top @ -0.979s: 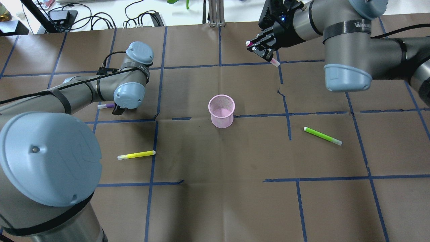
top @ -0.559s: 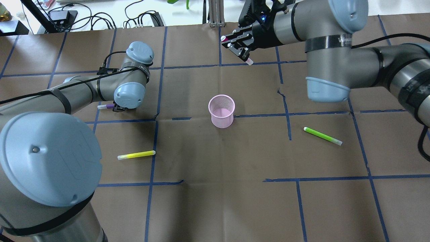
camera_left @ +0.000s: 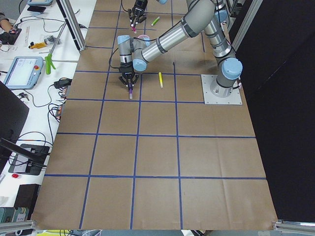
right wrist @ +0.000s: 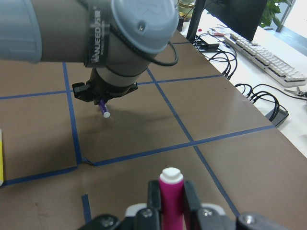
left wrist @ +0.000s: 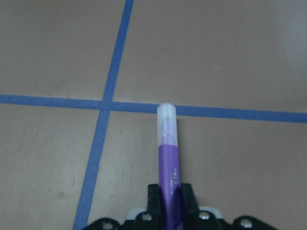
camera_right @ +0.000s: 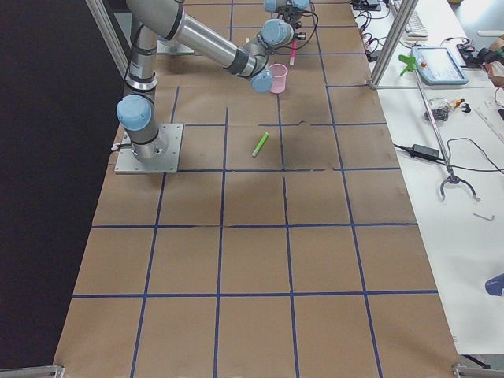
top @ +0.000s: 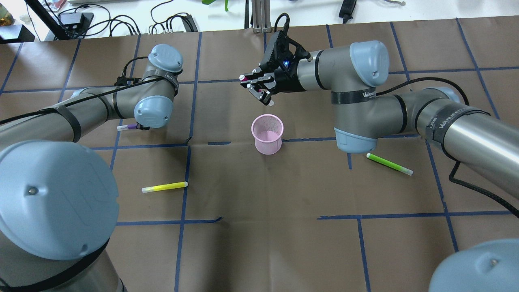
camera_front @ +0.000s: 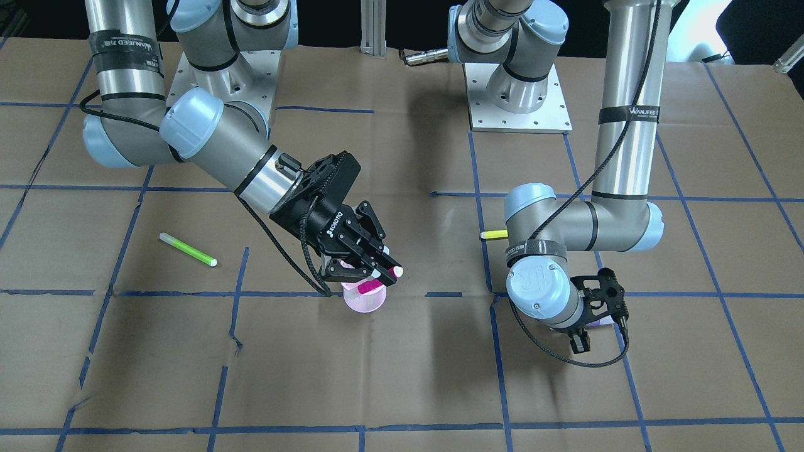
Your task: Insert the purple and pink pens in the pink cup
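The pink mesh cup [top: 267, 139] stands upright near the table's middle. My right gripper [top: 257, 87] is shut on the pink pen [camera_front: 372, 286] and holds it tilted in the air, just beyond the cup in the overhead view and over its rim in the front view. The pen also shows between the fingers in the right wrist view [right wrist: 171, 199]. My left gripper [top: 140, 127] is shut on the purple pen [left wrist: 168, 167], low over the table at the left. The pen's clear cap [top: 121, 128] sticks out. I cannot tell if the pen touches the table.
A yellow pen [top: 164, 187] lies on the table in front of the left arm. A green pen [top: 389, 164] lies to the right of the cup, under the right arm's elbow. Blue tape lines cross the brown paper.
My right arm has swung left with the pink pen, from the far right back of the table to just behind the cup. My left arm has shifted only slightly.
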